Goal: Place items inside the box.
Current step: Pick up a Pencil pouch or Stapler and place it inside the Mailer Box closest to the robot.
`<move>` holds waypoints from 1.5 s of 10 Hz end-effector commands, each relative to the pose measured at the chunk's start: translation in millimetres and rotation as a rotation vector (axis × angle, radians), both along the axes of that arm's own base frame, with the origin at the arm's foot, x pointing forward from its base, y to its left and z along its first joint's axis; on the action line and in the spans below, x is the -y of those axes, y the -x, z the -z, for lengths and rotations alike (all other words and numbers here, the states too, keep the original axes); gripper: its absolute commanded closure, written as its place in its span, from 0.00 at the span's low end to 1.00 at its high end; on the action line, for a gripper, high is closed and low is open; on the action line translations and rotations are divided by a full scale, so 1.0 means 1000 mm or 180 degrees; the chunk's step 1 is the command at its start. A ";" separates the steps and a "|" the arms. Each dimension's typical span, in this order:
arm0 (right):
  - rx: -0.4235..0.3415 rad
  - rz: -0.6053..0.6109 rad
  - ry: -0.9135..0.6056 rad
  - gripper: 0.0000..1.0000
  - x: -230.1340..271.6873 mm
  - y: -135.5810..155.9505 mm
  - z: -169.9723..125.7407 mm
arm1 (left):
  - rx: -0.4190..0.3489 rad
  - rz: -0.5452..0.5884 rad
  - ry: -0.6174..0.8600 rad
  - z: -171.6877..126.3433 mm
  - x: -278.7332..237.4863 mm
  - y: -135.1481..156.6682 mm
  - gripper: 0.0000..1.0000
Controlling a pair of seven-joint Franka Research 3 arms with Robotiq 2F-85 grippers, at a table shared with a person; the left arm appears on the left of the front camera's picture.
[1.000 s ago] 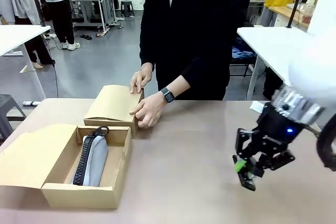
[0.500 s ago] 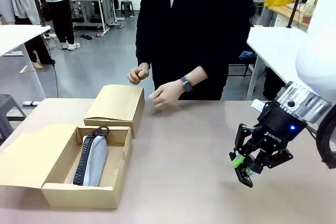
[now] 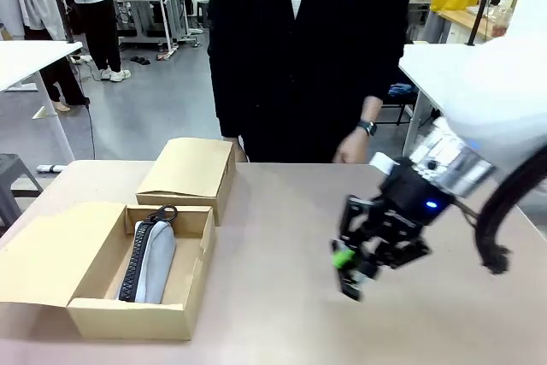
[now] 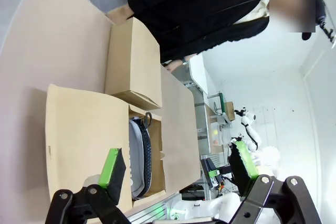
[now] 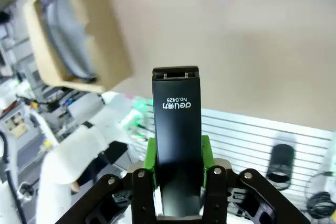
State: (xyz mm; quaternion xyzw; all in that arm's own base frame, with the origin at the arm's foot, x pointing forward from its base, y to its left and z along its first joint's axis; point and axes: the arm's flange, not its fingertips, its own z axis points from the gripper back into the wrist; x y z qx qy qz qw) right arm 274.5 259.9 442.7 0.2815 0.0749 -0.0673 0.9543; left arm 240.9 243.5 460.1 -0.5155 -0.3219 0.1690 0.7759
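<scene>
1. Black and slim, the stapler stands clamped between the green pads of my right pincer. The jaws are closed partway on its sides, and its lettered face points out past the fingertips.
2. In the front view my right pincer hangs well above the bench, right of the middle and well apart from the open box at the left.
3. That box already holds the grey pouch, lying lengthwise, with bare cardboard showing beside it.
4. The step in hand, as I judge it, is carrying the stapler across to the box. To do it well I would travel high enough to clear the near wall, then come down over the bare cardboard and not onto the pouch.
5. I would lower it until it is nearly resting before letting go, so it does not tumble or bounce out.
6. The closed box and the person's hand sit at the far side, off my likely path.
7. My left pincer is spread wide and empty off to the side, beyond the open box's flap, so I should mind it on approach.
</scene>
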 end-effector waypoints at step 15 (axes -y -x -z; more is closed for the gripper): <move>0.0616 -0.0033 0.1103 0.64 -0.320 -0.040 0.018 | 0.0092 0.0004 0.0010 -0.001 0.000 0.000 0.00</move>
